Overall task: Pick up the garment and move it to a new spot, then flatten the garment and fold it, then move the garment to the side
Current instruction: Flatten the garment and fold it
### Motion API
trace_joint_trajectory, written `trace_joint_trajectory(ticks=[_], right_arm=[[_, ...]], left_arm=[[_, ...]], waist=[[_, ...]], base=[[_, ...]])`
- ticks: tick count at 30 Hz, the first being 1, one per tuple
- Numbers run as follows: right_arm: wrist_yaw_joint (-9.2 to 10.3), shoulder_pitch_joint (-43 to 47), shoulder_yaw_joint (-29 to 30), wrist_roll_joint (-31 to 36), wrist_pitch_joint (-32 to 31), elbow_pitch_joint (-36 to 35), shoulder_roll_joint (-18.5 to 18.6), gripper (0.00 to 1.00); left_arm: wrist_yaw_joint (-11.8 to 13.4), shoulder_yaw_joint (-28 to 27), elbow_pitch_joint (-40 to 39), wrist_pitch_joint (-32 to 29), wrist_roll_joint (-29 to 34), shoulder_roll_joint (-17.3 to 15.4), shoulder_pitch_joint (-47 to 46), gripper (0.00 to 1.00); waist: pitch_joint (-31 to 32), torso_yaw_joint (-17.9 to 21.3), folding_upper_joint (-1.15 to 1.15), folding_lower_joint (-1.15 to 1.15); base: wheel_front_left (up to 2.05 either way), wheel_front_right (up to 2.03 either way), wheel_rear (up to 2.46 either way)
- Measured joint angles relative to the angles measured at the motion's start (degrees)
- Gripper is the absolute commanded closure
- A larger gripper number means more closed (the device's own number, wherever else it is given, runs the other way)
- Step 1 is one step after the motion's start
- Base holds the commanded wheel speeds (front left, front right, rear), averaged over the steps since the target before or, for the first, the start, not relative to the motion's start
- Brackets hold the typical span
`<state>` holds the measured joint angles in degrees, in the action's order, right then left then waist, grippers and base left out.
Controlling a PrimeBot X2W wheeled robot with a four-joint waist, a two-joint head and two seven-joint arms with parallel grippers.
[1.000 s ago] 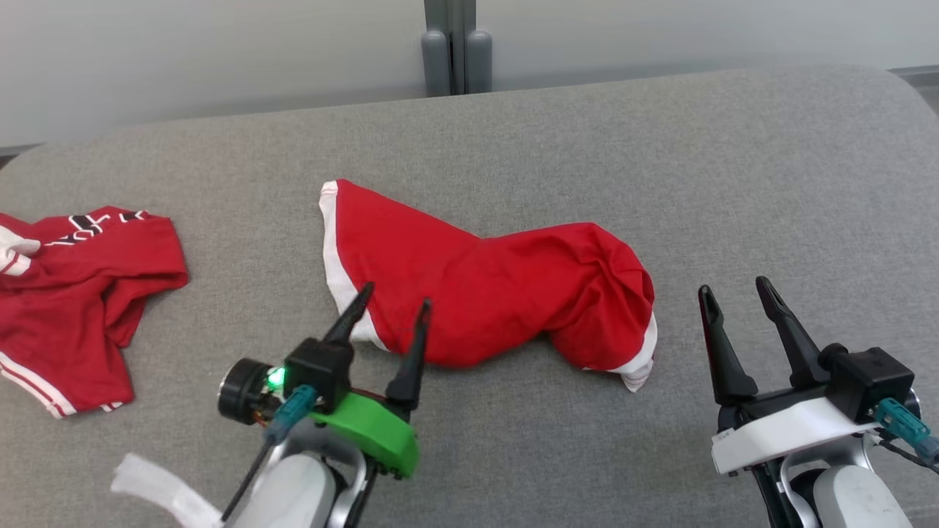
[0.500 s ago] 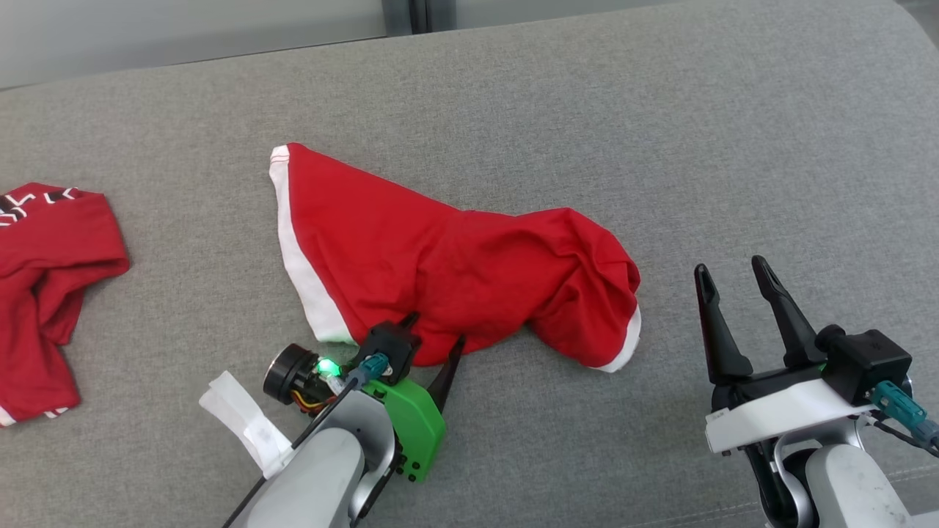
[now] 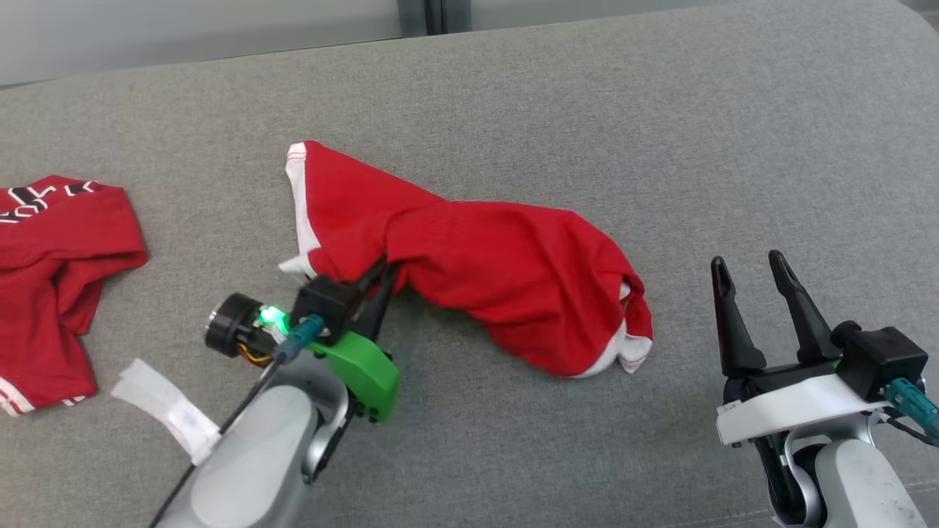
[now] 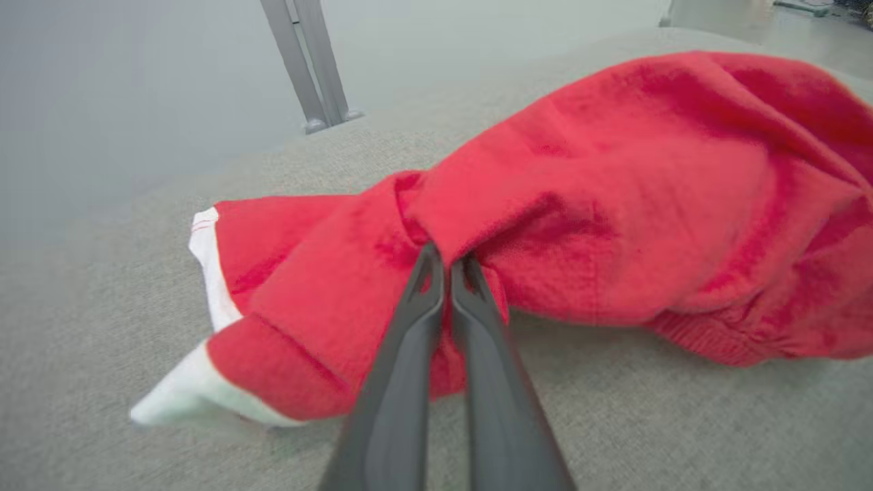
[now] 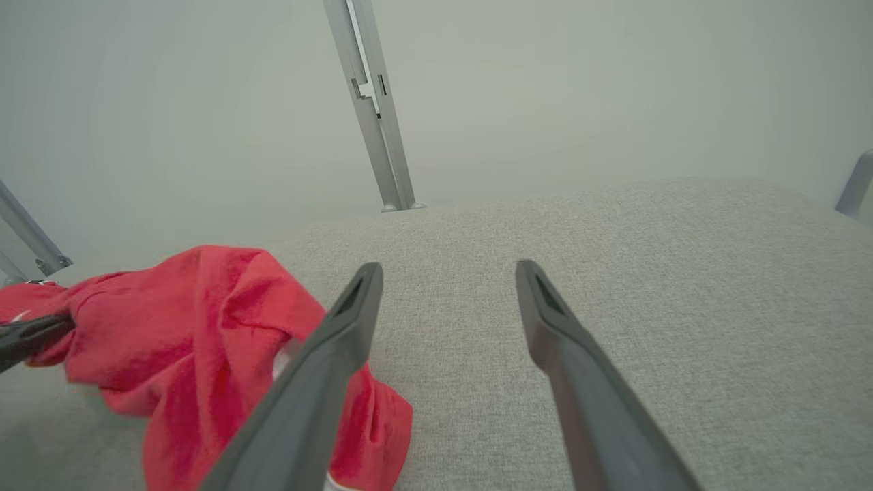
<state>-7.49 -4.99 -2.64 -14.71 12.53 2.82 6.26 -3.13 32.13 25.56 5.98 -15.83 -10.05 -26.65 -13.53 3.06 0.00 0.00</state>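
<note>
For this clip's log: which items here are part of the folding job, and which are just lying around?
In the job: red garment with white trim, pinched in the shut left claw; right claw, open, off to its right.
Lying about: second red garment at the left edge; metal post behind the grey surface.

The left gripper (image 3: 381, 270) was clamped on a fold of the red garment (image 3: 513, 271), its pale forearm angled in from the lower left. The right gripper (image 3: 748, 262) was held aside, fingers spread wide.
</note>
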Motion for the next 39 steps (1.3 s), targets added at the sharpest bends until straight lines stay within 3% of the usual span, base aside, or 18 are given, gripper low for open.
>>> trace_joint_trajectory(ticks=[9, 14, 15, 16, 17, 20, 27, 39], right_arm=[[0.00, 0.0, -0.1, 0.0, -0.1, 0.0, -0.2, 0.00], [0.00, -0.8, -0.7, -0.2, -0.1, 0.1, -0.2, 0.00], [0.00, -1.0, -0.8, -0.3, 0.0, 0.2, -0.2, 0.00], [0.00, -1.2, -0.9, -0.3, 0.1, 0.3, -0.2, 0.00], [0.00, -1.3, -1.0, -0.3, 0.2, 0.4, -0.2, 0.00], [0.00, -1.5, -1.3, -0.4, 0.3, 0.7, -0.2, 0.00], [0.00, -1.5, -0.8, -0.3, 0.7, 0.8, 0.1, 0.00], [0.00, 0.3, -1.6, 0.5, -0.9, -0.5, 0.7, 0.00]], left_arm=[[3.7, -6.0, -10.7, -4.6, -1.4, -6.7, -1.7, 1.00], [4.2, -8.3, -9.9, -6.4, -3.6, -7.2, -4.3, 1.00], [4.1, -8.6, -8.8, -6.5, -4.4, -7.0, -5.0, 0.92], [4.1, -8.9, -7.7, -6.4, -5.1, -6.5, -5.5, 0.49], [4.1, -9.1, -6.8, -5.7, -5.4, -6.0, -5.8, 0.00], [3.7, -9.7, -4.3, -2.1, -6.5, -3.9, -6.0, 0.00], [5.5, -10.8, -1.9, 6.5, -7.3, -1.1, -3.6, 0.00], [10.8, -18.1, -15.7, 9.2, -5.0, -0.8, 12.6, 0.00]], waist=[[0.5, -1.1, 0.00, 0.00], [-0.2, 0.0, 0.00, 0.00], [-0.4, 0.3, 0.00, 0.00], [-0.7, 0.6, 0.00, 0.00], [-0.8, 0.8, 0.00, 0.00], [-1.4, 1.7, 0.00, 0.00], [-1.6, 2.1, 0.00, 0.00], [3.0, -0.3, 0.00, 0.00]], base=[[0.00, 0.00, 0.00], [0.00, 0.00, 0.00], [0.00, 0.00, 0.00], [0.00, 0.00, 0.00], [0.00, 0.00, 0.00], [0.00, 0.00, 0.00], [0.00, 0.00, 0.00], [0.00, 0.00, 0.00]])
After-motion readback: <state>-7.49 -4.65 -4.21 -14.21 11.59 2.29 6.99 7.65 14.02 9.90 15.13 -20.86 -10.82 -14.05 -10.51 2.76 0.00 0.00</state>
